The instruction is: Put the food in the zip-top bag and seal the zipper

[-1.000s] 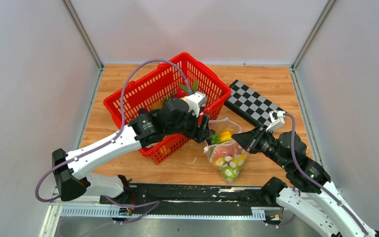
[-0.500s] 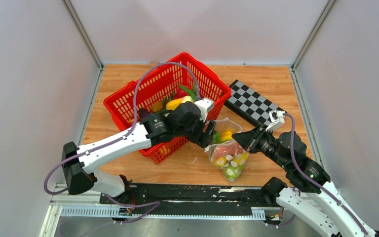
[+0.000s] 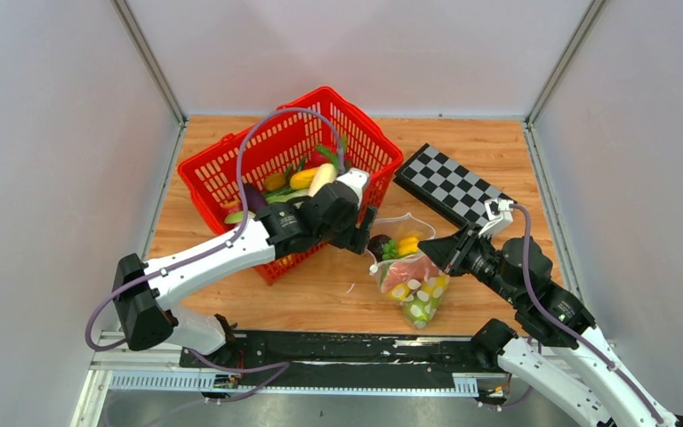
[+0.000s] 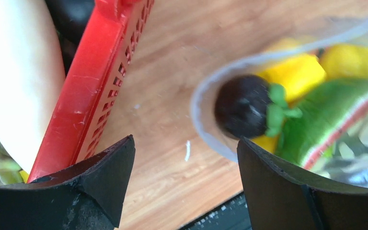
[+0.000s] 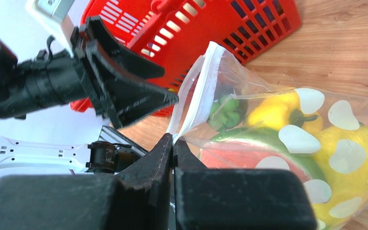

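Note:
The zip-top bag (image 3: 412,283) hangs from my right gripper with white dots on it, and its mouth faces up. Inside are yellow, green and pink-red food and a dark round fruit (image 4: 243,106) with a green cap just inside the mouth (image 3: 379,245). My right gripper (image 5: 173,139) is shut on the bag's mouth edge by the zipper (image 5: 203,86) and holds it up and open. My left gripper (image 4: 186,141) is open and empty, hovering over bare wood between the basket and the bag mouth (image 3: 363,235).
A red basket (image 3: 369,142) stands at the back left and holds more food: yellow, white and green pieces (image 3: 302,181). Its wall (image 4: 91,91) is close beside my left finger. A checkerboard (image 3: 449,182) lies at the back right. Walls enclose the table.
The left gripper has drawn back left from the bag mouth and opened wider. The dark fruit now lies in the bag. The basket has shifted back and left. The right arm has not moved.

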`<control>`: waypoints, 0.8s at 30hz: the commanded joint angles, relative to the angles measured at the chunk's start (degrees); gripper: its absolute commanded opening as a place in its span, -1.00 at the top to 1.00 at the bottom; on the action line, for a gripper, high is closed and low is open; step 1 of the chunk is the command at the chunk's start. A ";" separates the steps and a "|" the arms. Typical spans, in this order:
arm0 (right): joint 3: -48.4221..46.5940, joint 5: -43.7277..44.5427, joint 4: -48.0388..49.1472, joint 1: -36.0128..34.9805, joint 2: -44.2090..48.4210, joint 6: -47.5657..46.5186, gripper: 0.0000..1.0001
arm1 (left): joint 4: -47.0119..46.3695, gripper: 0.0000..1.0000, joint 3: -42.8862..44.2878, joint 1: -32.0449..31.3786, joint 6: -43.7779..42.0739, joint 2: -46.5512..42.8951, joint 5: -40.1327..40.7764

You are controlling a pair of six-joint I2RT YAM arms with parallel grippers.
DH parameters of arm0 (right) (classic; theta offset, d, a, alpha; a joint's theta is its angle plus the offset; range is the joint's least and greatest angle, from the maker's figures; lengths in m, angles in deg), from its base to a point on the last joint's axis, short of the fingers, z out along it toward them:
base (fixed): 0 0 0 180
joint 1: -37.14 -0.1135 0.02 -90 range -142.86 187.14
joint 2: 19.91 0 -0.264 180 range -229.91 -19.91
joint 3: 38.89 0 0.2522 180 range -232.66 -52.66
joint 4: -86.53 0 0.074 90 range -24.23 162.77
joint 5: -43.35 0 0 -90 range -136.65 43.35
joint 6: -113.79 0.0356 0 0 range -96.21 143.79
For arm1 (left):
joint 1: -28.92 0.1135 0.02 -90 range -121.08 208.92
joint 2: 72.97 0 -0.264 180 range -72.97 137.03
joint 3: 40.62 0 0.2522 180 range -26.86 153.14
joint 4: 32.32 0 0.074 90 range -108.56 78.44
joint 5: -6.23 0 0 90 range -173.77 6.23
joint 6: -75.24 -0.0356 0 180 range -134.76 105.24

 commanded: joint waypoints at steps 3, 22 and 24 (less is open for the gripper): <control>-2.28 0.30 3.67 -0.16 0.04 -0.91 0.92 | -2.44 -0.73 -2.00 11.65 -3.67 -0.75 1.22; -4.13 -13.42 9.96 -0.19 -5.79 -6.61 0.93 | -11.32 -0.66 -5.75 11.74 -14.43 -3.96 -28.44; -5.12 -15.14 10.04 -0.22 -6.81 -8.08 0.93 | -11.37 -0.60 -4.95 11.74 -15.09 -3.41 -28.60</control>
